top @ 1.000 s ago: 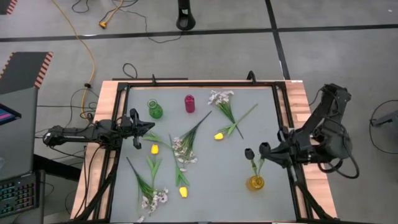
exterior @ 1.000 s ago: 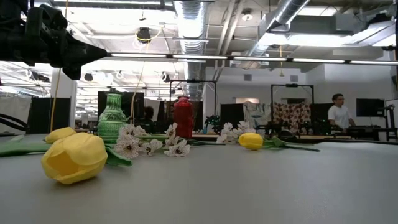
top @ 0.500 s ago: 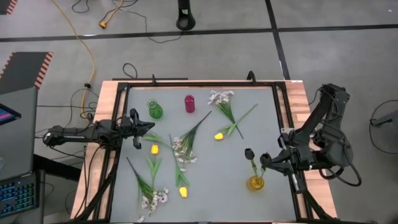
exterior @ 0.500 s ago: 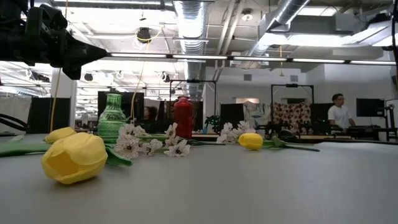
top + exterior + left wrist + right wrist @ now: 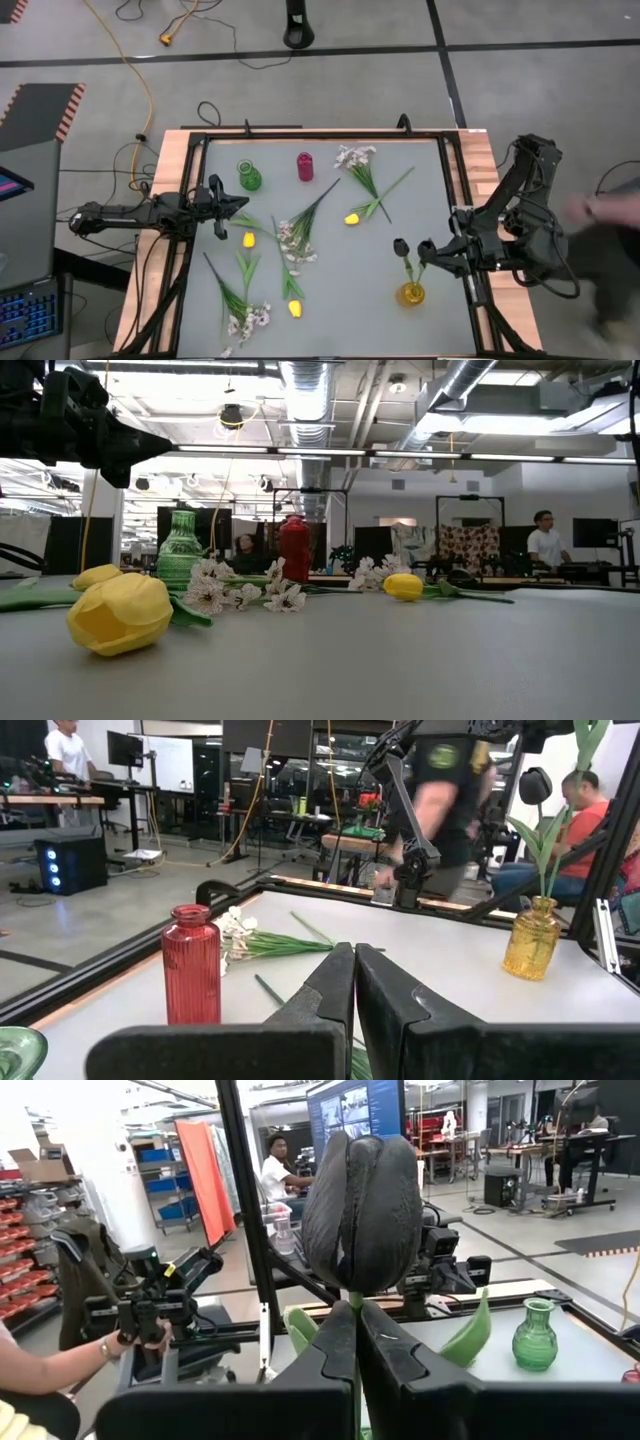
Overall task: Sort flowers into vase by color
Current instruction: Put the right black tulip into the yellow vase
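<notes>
- High view: my right gripper (image 5: 428,248) sat right beside the dark tulip (image 5: 401,246), which stood in the yellow vase (image 5: 411,294) just below it. The left gripper (image 5: 222,207) waited at the far side, over the table's (image 5: 340,310) edge, with a yellow tulip (image 5: 249,239) near it. Compared with a second before, the right arm had dropped closer to the vase, and a blurred person had shown up at the right edge.
- Low view: yellow tulips, white blossoms (image 5: 240,592), the green vase (image 5: 180,546) and the red vase (image 5: 294,549) looked unchanged.
- Left wrist: fingers pressed together, holding nothing.
- Right wrist: fingers pinched on the tulip's stem under the bloom (image 5: 362,1210). My worry: pulling away without letting go cleanly could've dragged the stem and tipped the vase.
</notes>
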{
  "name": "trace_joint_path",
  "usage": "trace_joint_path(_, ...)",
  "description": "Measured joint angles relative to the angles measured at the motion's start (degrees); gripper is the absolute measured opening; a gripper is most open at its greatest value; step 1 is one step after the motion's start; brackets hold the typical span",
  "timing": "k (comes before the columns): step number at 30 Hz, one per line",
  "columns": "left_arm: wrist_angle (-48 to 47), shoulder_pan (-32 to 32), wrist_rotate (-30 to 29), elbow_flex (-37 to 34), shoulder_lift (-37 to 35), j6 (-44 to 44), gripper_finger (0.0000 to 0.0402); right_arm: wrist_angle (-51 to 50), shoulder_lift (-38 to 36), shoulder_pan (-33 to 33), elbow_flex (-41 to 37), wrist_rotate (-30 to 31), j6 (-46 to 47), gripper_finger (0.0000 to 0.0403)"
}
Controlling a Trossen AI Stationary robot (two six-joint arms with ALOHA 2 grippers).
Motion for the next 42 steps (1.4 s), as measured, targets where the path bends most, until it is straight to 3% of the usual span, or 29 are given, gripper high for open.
trace_joint_path(9,0.0,0.0,0.0,0.0,0.0,-0.1,0.0,-3.8,0.0,0.0,0.0,0.0,0.6,0.0029)
trace_joint_path(22,0.0,0.0,0.0,0.0,0.0,0.0,0.0,-12.7,0.0,0.0,0.0,-0.5,10.2,0.0033)
trace_joint_path(42,0.0,0.0,0.0,0.0,0.0,0.0,0.0,-14.7,0.0,0.0,0.0,-0.8,10.0,0.0047)
